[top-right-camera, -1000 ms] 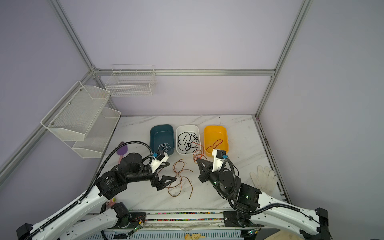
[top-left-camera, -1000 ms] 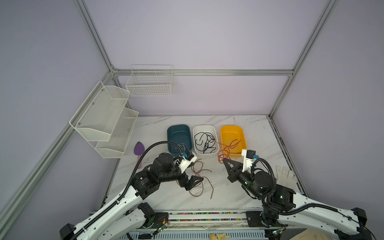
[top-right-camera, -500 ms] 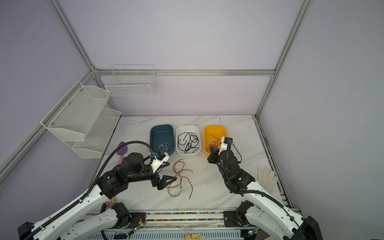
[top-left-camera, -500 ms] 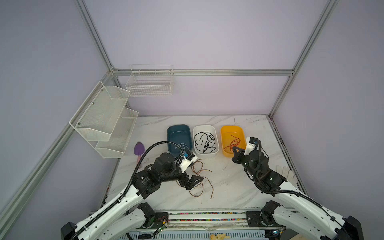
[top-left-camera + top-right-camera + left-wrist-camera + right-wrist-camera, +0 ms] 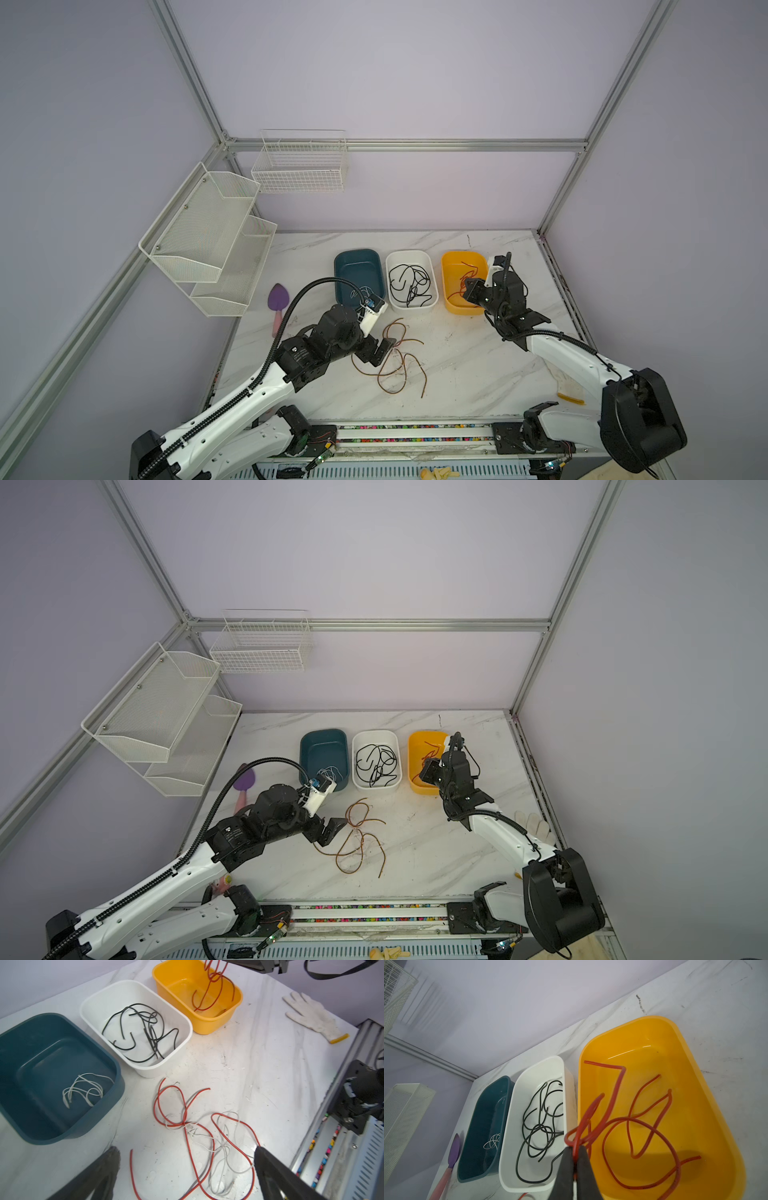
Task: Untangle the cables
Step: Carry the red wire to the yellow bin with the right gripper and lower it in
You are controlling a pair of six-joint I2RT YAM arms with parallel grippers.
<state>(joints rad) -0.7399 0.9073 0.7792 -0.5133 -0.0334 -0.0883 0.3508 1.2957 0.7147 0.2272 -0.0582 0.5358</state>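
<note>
Right pincer (image 5: 574, 1150): clamped tight on a red cable (image 5: 604, 1065), poised over the 7 o'clock side of the yellow bin (image 5: 695, 1068) in both top views.
Red cable: hangs from the pinch down into the yellow bin, its lower loops inside the bin.
Left pincer (image 5: 187, 1155): spread wide and holding nothing, well above the desk over the tangle (image 5: 185, 1124).
Tangle: red and thin white strands knotted together, lying loose on the desk's middle – no finger touches a strand.
Bins: a row at the far side of the desk – teal bin (image 5: 119, 1076) at 11 o'clock of the tangle, white bin (image 5: 191, 1026) at 12, yellow bin at 1.
Black cables (image 5: 153, 1039): coiled in the white bin.
White cable (image 5: 83, 1088): a small bundle in the teal bin.
Glove (image 5: 311, 1014): white, flat at the desk's 3 o'clock edge.
Spatula (image 5: 277, 299): purple head, pink handle, at the 9 o'clock edge.
</note>
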